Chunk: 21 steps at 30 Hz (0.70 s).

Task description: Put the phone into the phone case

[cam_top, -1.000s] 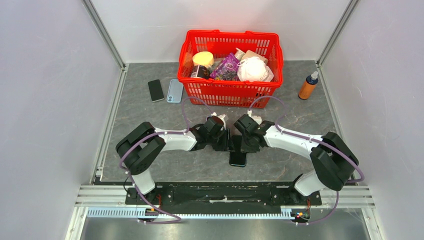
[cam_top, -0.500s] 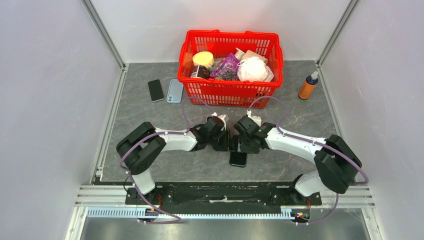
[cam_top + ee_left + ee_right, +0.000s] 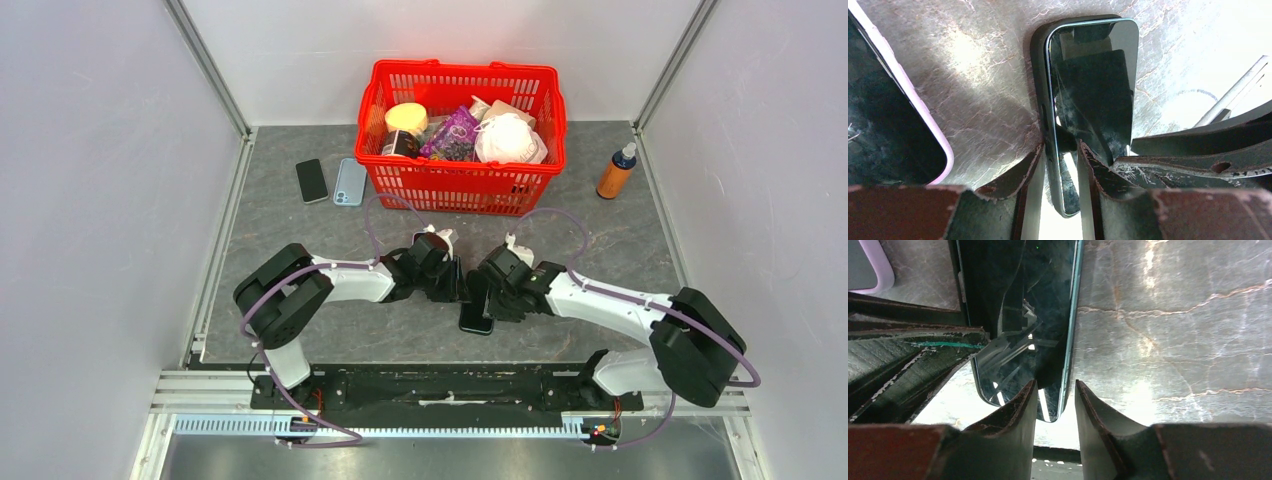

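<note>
The left pincer [image 3: 1059, 145] pinches the long edge of the phone [image 3: 1093, 80], with one finger against the dark phone case [image 3: 1036, 65] and the other on the glass. The phone lies on the counter [image 3: 973, 75] and stretches away ahead of this pincer. The right pincer [image 3: 1055, 384] stands partly spread astride the phone's corner; I cannot tell whether it presses. A second ago the right arm was closer in; it has since swung outward, and its pincer has shifted toward its base.
</note>
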Each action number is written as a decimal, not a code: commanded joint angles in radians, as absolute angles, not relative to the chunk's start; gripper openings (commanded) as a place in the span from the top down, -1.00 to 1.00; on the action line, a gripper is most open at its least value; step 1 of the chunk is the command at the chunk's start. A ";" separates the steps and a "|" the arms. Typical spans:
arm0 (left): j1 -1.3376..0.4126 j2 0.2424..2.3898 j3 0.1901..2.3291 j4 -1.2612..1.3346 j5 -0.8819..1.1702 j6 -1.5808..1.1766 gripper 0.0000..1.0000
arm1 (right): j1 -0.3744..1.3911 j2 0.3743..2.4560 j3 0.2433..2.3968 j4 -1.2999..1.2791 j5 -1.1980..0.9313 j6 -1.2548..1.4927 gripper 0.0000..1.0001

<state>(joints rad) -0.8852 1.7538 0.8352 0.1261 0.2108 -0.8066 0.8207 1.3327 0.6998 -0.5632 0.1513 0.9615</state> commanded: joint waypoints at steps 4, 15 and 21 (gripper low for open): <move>-0.897 1.778 0.841 0.124 0.187 -0.815 0.29 | 0.870 1.343 0.685 -0.526 0.142 1.021 0.39; -0.897 1.781 0.840 0.123 0.186 -0.815 0.30 | 0.945 1.419 0.654 -0.535 0.167 1.056 0.81; -0.897 1.780 0.845 0.120 0.185 -0.812 0.30 | 1.020 1.514 0.612 -0.460 0.169 1.116 0.91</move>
